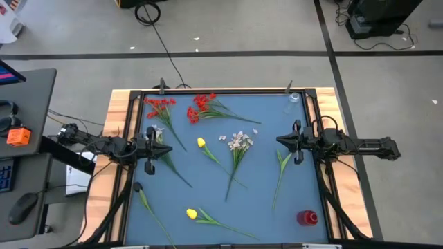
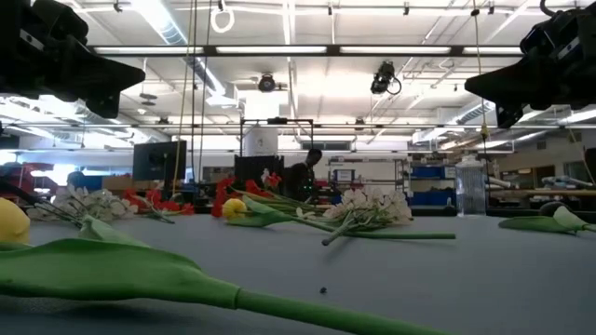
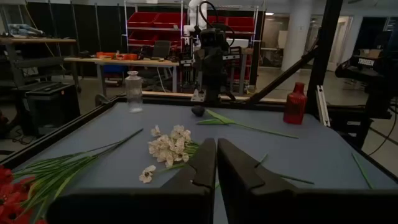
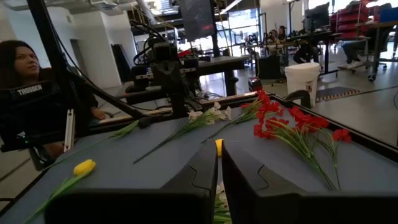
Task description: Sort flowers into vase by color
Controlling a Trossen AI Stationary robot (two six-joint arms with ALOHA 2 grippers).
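Long green-stemmed flowers lie flat on the blue mat (image 1: 263, 207). Two red blossom clusters (image 1: 160, 105) (image 1: 199, 107) lie at the far left. One yellow tulip (image 1: 201, 143) lies near the middle and another (image 1: 192, 214) near the front. A whitish-pink spray (image 1: 240, 142) lies in the centre. A red vase (image 1: 306, 218) stands at the near right and a clear vase (image 1: 294, 99) at the far right. My left gripper (image 1: 160, 149) hovers shut at the left edge, pointing level across the mat. My right gripper (image 1: 280, 141) hovers shut at the right edge, facing it. Neither holds anything.
Dark tulips with green stems and leaves lie at the right (image 1: 282, 166) and near left (image 1: 149, 204). A black frame and wooden border (image 1: 118, 111) ring the mat. A desk with a mouse and an orange box (image 1: 19, 135) stands to the left. A person (image 4: 22, 62) sits beyond the near left corner.
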